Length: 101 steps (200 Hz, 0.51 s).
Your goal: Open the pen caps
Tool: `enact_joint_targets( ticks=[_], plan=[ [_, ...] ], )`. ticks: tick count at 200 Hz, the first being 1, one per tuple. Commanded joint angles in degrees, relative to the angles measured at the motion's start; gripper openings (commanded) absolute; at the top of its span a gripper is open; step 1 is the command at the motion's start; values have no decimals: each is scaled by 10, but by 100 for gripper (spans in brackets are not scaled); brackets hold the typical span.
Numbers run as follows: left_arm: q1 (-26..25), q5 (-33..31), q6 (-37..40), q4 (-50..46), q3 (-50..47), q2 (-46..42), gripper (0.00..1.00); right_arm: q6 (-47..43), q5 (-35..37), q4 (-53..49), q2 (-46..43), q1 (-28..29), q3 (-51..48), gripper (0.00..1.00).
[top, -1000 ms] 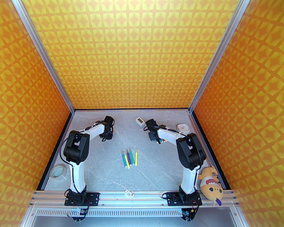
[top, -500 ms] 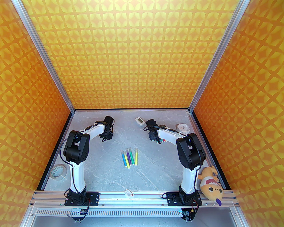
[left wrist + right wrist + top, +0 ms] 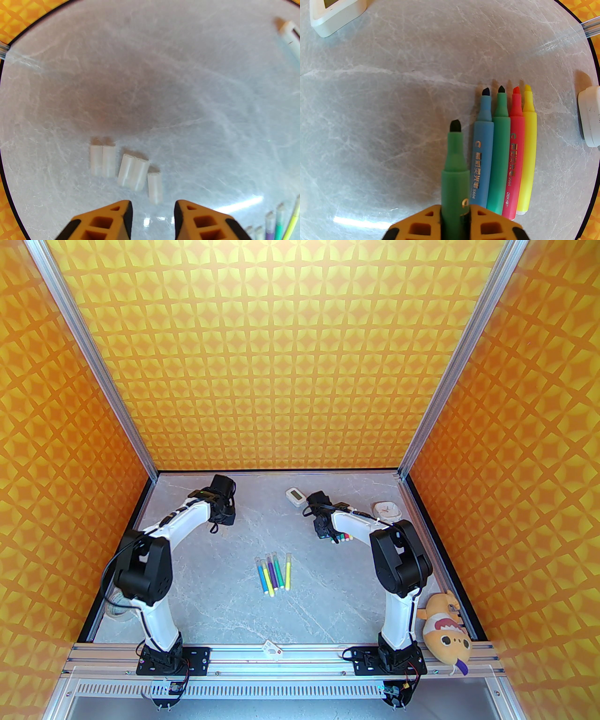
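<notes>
5 pen caps (image 3: 127, 172) lie on the worktop (image 3: 187, 70) at 12 o'clock of the left end effector (image 3: 152, 206), its jaws apart and empty. the right end effector (image 3: 455, 211) is clamped on an uncapped green pen (image 3: 454, 168); 4 uncapped pens (image 3: 504, 152) lie at its 3 o'clock. 5 capped pens (image 3: 274, 573) lie mid-worktop.
</notes>
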Motion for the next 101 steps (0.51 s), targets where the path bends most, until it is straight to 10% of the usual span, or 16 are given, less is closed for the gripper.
enact_joint_targets(
  ticks=[1,101],
  plan=[
    [-1,34,-10,16,-28,-35,39,-1,18,-20,10,-4,18,5],
    [38,165,-41,105,-173,-183,50,-11,33,-60,60,-5,80,8]
  ],
)
